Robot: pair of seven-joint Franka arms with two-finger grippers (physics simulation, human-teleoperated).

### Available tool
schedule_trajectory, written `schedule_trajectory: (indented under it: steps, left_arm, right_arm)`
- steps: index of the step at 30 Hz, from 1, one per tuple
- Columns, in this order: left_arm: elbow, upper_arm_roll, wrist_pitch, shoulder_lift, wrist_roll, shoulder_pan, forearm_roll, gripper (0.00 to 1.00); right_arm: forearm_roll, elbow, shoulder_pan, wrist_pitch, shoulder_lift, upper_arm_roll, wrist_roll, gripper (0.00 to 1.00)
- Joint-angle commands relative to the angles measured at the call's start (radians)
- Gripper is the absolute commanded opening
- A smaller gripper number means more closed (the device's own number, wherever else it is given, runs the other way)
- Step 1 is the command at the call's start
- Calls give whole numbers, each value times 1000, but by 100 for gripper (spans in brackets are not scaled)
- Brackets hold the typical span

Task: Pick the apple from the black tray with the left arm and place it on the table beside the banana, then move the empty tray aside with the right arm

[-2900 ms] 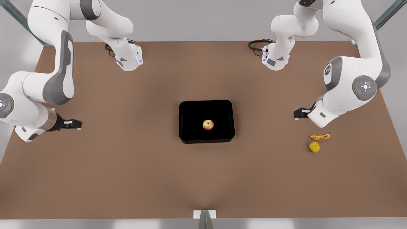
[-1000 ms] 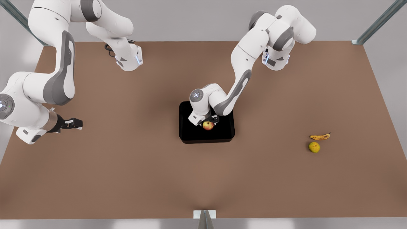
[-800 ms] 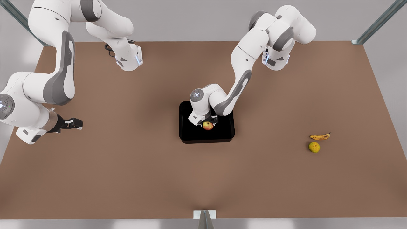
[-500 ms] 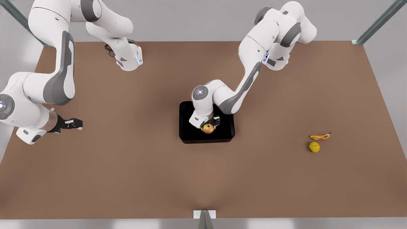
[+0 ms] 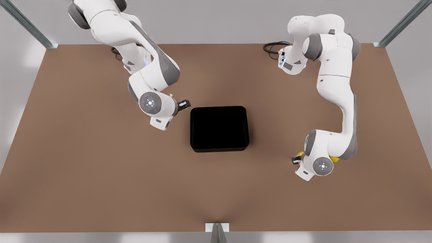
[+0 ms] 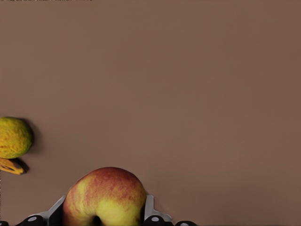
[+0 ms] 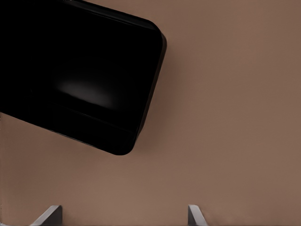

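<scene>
One apple [image 6: 104, 195], clamped between the left gripper [image 6: 101, 217] fingers above the table [image 5: 101, 175], near one banana [image 6: 10, 165] and one yellow-green fruit [image 6: 14, 136]. One black tray [image 5: 219, 128], empty, mid-table. Right gripper [image 7: 123, 216] spread wide, holding nothing, just beside the tray.

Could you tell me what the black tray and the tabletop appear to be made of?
The black tray looks like glossy plastic or lacquered metal: a soft highlight sits on its floor, and its corners are rounded. Which of the two cannot be told. The table looks like matte brown board or laminate: flat, even colour, no grain, no glare.
</scene>
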Motion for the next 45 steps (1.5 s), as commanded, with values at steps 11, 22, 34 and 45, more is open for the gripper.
schedule_trajectory:
  steps: [11,22,34,45]
  left_arm:
    - [-31,5,3,-392,397,8,-218,100]
    - [-318,33,89,-668,308,9,-102,100]
    - [-309,68,74,-608,297,31,-114,100]
    - [-309,72,57,-613,297,34,-114,100]
  right_arm:
    - [-189,-203,21,476,66,47,1016,99]
    - [-217,-205,25,534,141,81,996,99]
    - [-327,-224,25,585,241,83,866,97]
    - [-384,-223,21,636,299,87,706,98]
